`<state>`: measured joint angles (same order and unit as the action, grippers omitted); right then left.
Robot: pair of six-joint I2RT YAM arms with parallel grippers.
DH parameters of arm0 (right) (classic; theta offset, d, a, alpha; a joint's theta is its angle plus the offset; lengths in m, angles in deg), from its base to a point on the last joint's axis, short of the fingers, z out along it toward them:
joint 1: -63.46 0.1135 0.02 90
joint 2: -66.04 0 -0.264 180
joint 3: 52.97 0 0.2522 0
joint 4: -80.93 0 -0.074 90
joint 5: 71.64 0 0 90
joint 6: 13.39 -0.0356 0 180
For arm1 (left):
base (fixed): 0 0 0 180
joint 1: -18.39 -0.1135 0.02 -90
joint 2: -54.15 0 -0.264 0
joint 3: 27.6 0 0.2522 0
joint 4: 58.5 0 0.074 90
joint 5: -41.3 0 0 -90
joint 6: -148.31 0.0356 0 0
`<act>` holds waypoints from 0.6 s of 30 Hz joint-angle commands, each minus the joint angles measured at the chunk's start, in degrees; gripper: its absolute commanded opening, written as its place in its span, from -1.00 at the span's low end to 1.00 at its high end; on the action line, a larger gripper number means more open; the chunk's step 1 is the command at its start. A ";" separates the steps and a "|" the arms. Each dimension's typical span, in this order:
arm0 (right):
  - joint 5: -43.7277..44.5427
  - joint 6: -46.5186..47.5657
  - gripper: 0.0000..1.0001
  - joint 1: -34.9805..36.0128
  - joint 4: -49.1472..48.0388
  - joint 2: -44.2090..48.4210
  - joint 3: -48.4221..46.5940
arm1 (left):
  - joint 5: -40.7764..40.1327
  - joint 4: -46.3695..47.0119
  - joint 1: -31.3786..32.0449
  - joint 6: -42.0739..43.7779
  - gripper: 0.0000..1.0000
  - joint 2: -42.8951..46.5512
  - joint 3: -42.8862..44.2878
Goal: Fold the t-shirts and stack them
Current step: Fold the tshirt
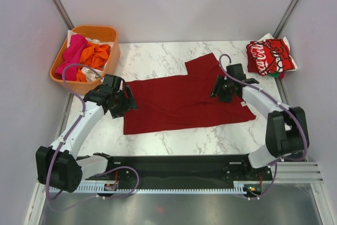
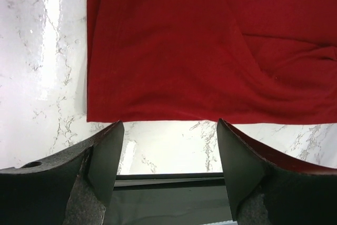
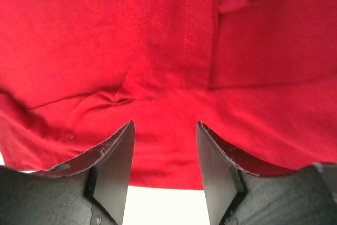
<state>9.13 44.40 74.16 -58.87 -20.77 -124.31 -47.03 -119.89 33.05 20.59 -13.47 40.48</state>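
A plain dark-red t-shirt (image 1: 181, 101) lies folded lengthwise on the marble table, one sleeve sticking up toward the back. My left gripper (image 1: 128, 101) is open and empty at the shirt's left edge; in the left wrist view its hem (image 2: 210, 51) lies just beyond the fingertips. My right gripper (image 1: 217, 89) is open and empty over the shirt's right part; the cloth (image 3: 158, 51) fills the right wrist view under the jaws. A folded bright red Coca-Cola t-shirt (image 1: 269, 56) lies at the back right. Pink, orange and white t-shirts (image 1: 84, 55) lie bunched in the tub.
An orange plastic tub (image 1: 111, 56) stands at the back left corner. Grey walls close the table on three sides. Bare marble (image 1: 174, 138) runs in front of the shirt, with a black strip and the arm bases along the near edge.
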 commanded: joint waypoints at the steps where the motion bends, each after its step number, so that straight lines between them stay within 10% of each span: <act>1: -0.61 -0.40 0.15 0.99 -2.35 -4.94 -4.73 | 1.75 1.85 0.02 5.98 0.57 1.16 2.72; 18: 4.31 -0.75 -0.03 1.17 -5.08 -14.53 -4.56 | -0.44 2.90 0.02 13.63 0.56 7.41 -3.26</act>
<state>11.84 43.81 75.30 -62.24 -34.71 -127.55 -46.66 -119.15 33.05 31.43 -7.28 37.38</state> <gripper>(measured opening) 0.490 0.782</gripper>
